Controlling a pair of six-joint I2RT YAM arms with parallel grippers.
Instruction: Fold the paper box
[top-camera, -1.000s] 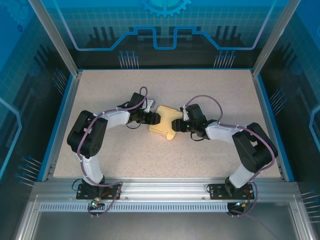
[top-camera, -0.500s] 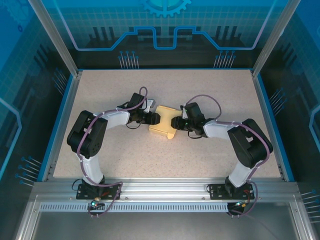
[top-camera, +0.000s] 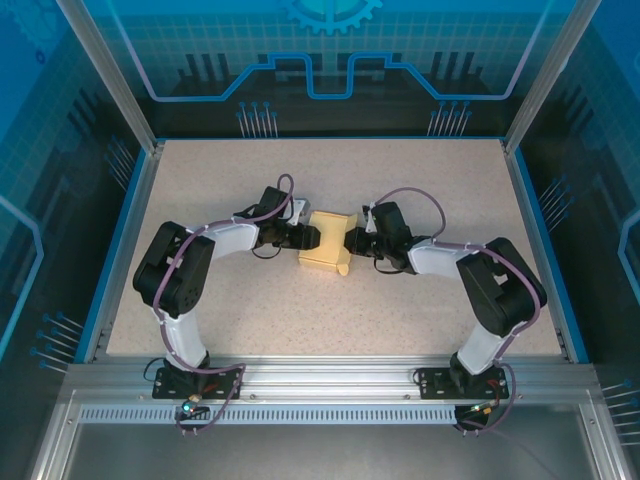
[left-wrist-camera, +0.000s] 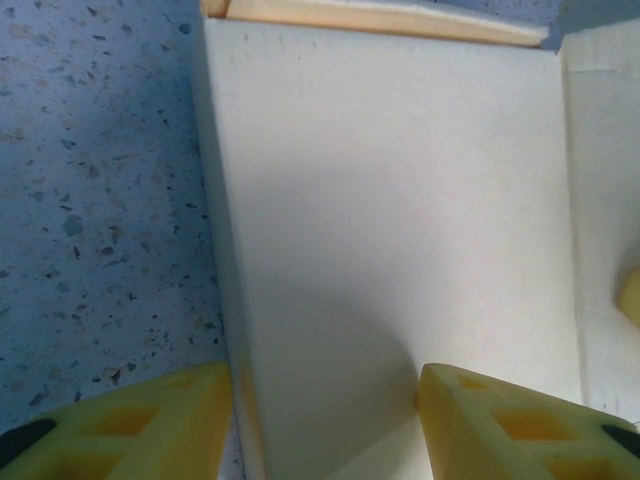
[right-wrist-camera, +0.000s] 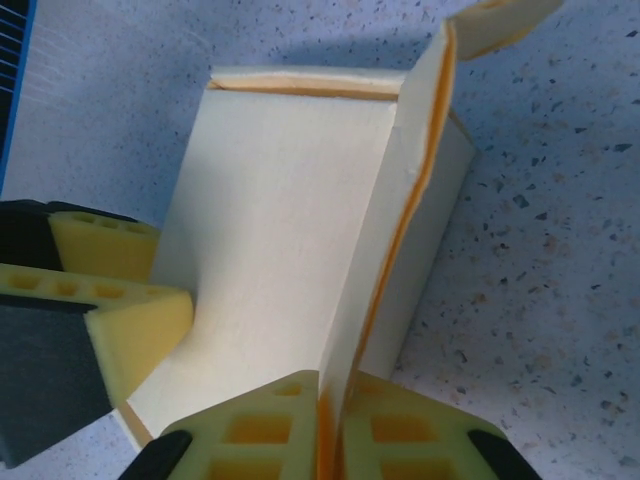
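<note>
paper box (top-camera: 331, 250) on speckled table (top-camera: 420, 175), seemingly inside blue-walled enclosure (top-camera: 200, 50)

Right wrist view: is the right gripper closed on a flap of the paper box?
Yes, the right gripper presses against both faces of an upright flap of the paper box.

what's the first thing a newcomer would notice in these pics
The pale yellow paper box sits in the middle of the speckled table. The right end effector, reaching in from one side, pinches its upright flap; the left end effector sits at the opposite end, jaws apart.
</note>
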